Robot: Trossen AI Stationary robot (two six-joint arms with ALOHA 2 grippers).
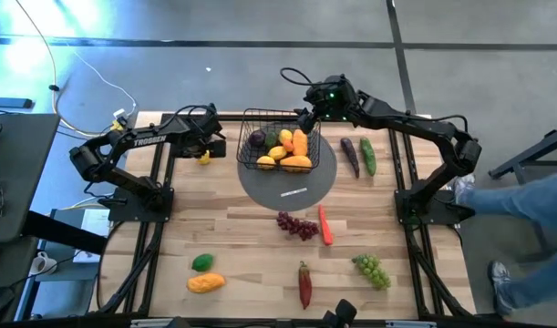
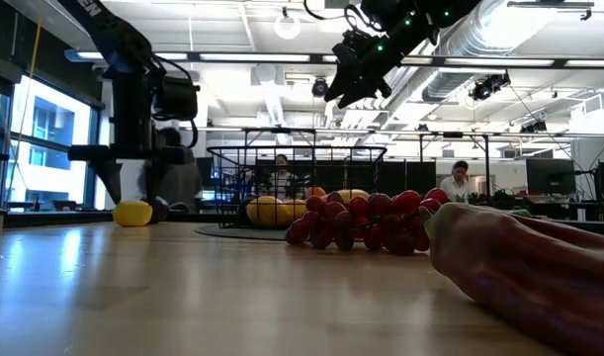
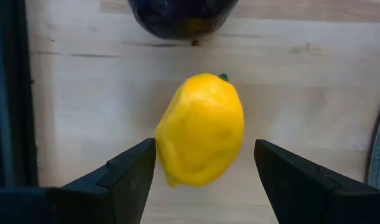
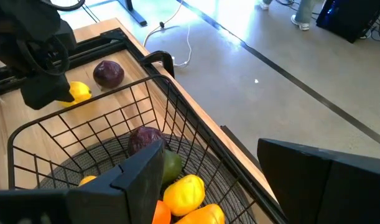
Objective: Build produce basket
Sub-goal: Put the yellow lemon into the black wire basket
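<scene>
Yellow lemon [image 3: 201, 129] sits between the lowered left tool's [image 3: 205, 168] spread fingers.

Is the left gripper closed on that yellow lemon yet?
No, open. In the left wrist view its dark fingers flank the yellow toy lemon with bare wood visible on both sides.

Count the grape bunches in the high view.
2. A purple bunch lies next to the grey mat, beside the carrot; a green bunch lies alone on the right arm's side. More could hide in the basket.
</scene>
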